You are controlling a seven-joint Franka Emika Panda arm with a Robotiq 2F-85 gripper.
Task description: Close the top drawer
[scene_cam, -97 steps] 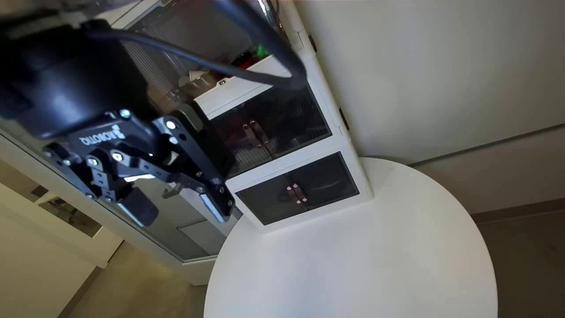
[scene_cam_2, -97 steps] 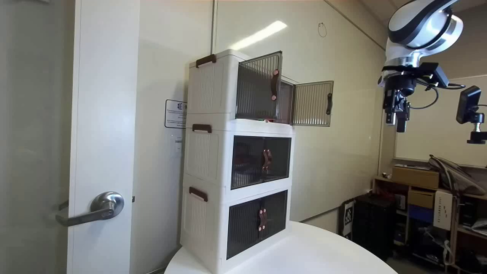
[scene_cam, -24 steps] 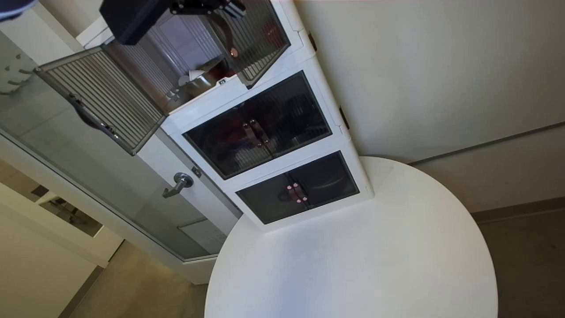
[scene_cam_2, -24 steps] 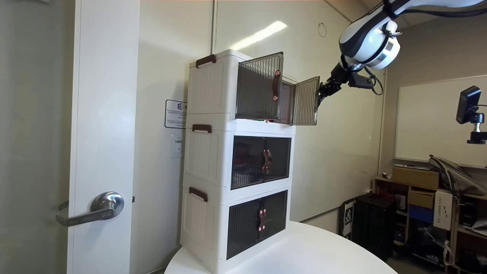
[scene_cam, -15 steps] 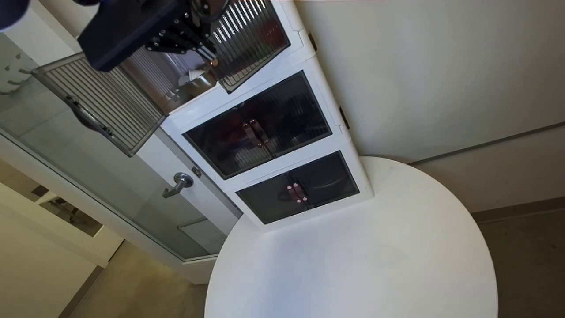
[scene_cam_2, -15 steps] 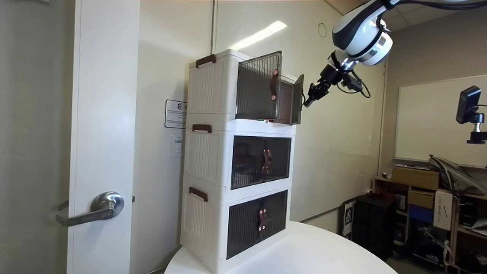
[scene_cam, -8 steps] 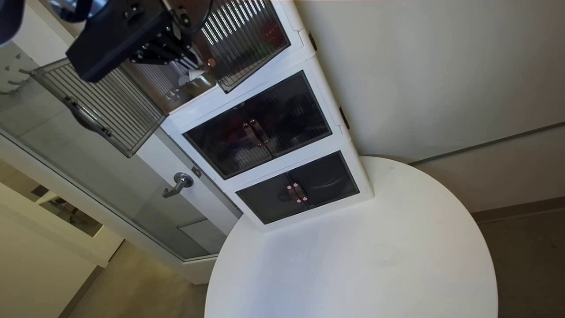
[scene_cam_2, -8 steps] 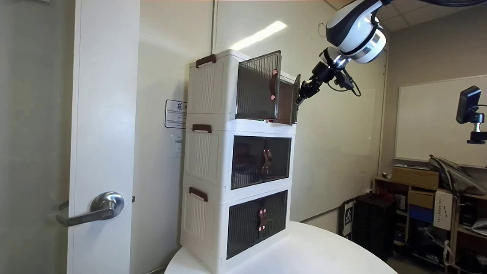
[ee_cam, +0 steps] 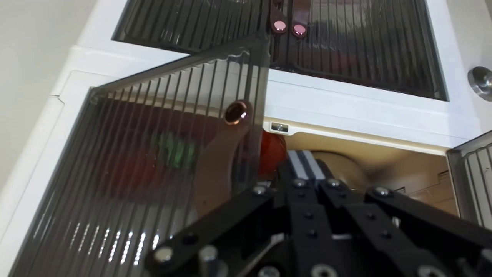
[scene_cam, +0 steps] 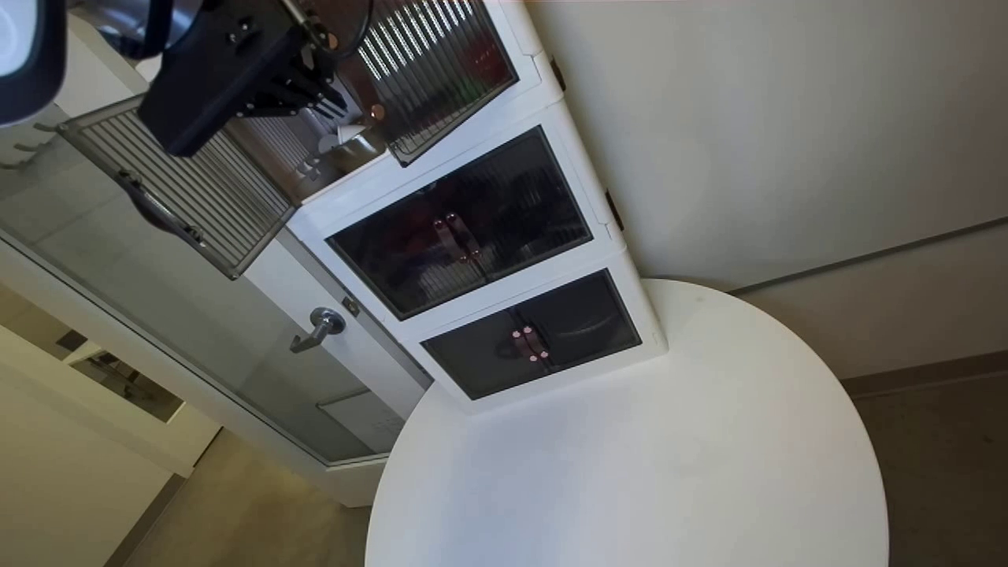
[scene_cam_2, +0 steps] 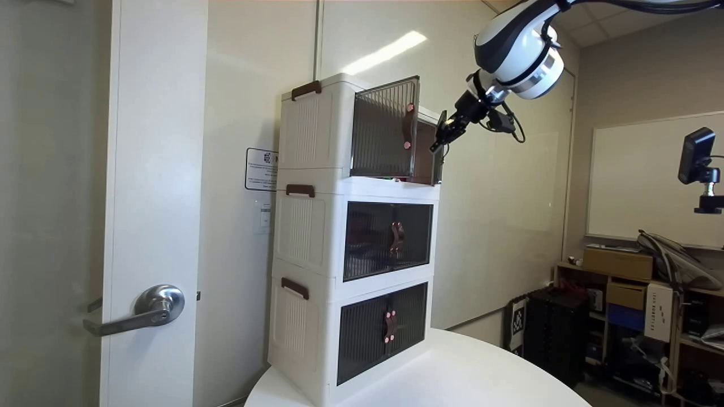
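Observation:
The top drawer [scene_cam_2: 317,130] is the highest white box of the stack, with two smoky ribbed doors. In both exterior views the wall-side door [scene_cam: 441,71] stands ajar, and the other door [scene_cam: 213,181] is swung wide out. My gripper [ee_cam: 302,154] is shut with nothing between its pads, pointing into the opening beside the free edge of the wall-side door. Whether it touches that door I cannot tell. Through the gap in the wrist view show a red round thing [ee_cam: 271,152] and a blurred tan round shape. In an exterior view the gripper [scene_cam_2: 434,148] hides part of the wall-side door.
Below are the middle drawer [scene_cam: 461,228] and bottom drawer [scene_cam: 531,335], both with doors closed. The stack stands on a round white table [scene_cam: 669,457]. A room door with a lever handle [scene_cam_2: 158,308] is on one side, a whiteboard wall [scene_cam_2: 498,226] on the other.
My arm has come in to the stack, and the wall-side door has swung inward from wide open. In the last half second the gripper shifted slightly further across the opening; the other door stayed out.

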